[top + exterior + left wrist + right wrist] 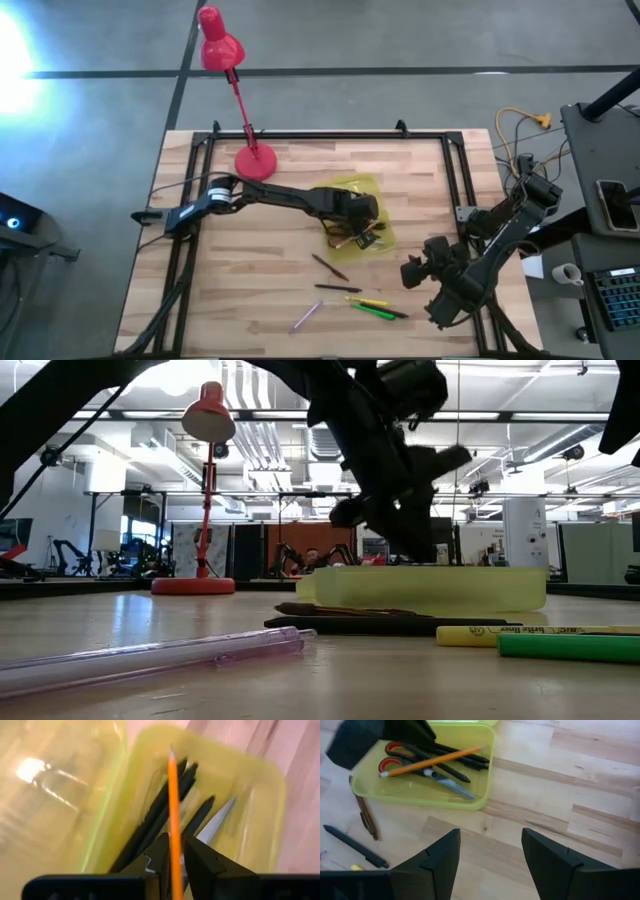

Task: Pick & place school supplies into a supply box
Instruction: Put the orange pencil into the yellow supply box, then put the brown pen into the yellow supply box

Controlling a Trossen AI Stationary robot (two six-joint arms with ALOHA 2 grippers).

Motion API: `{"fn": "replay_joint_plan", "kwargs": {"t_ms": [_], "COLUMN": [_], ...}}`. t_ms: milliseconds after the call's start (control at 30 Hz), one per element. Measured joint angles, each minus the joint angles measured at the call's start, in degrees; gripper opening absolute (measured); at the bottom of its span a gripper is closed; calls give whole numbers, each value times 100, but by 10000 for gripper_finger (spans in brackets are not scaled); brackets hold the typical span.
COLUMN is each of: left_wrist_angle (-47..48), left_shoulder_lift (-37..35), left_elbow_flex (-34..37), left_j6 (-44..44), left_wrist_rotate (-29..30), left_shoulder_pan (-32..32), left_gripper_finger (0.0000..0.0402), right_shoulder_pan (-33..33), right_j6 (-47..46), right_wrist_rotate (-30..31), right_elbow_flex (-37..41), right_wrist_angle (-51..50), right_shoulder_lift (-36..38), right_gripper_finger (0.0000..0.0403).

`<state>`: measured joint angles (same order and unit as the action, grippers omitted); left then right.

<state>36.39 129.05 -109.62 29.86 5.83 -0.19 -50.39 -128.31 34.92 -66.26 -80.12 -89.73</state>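
The translucent yellow-green supply box (378, 190) (445, 800) sits mid-table. In it lie red-handled scissors (395, 755) and black pens (455, 762). My left gripper (175, 845) (360, 220) hovers over the box, opening just off an orange pencil (173, 795) (440, 757). My right gripper (490, 842) (412, 272) is open and empty, right of the box and nearer the table's near edge. Flat on the table lie a brown pencil (330, 267), a black pen (338, 288), a yellow marker (366, 300), a green marker (378, 311) and a purple pen (305, 317). My left gripper has let go of the orange pencil's shaft (174, 837), reaching down into the box from above at a slant. The sharpened tip (171, 751) points ahead of the fingers. The pencil lies nearly level over the pens and scissors, its eraser end (383, 773) near the scissors' handles.
A red desk lamp (255, 160) stands on its round base at the table's far left. A translucent lid (50, 795) lies against the box. Black frame rails (455, 180) run along the table's edges. Bare wood (560, 795) spreads right of the box.
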Motion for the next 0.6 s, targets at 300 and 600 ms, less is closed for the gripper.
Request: {"fn": "replay_joint_plan", "kwargs": {"t_ms": [300,600], "left_wrist_angle": [247,1114], "left_shoulder_lift": [-267,-804], "left_elbow_flex": [2,302], "left_j6": [-1084,-4136], "left_wrist_rotate": [-342,-1026], "left_shoulder_pan": [-126,-1082], "left_gripper_finger": [80,81], "right_shoulder_pan": [0,4], "right_j6": [105,841], "right_wrist_rotate": [-31,-50], "right_elbow_flex": [2,32], "right_wrist_angle": [2,87], "right_shoulder_lift": [0,-2], "right_gripper_finger": [203,203]}}
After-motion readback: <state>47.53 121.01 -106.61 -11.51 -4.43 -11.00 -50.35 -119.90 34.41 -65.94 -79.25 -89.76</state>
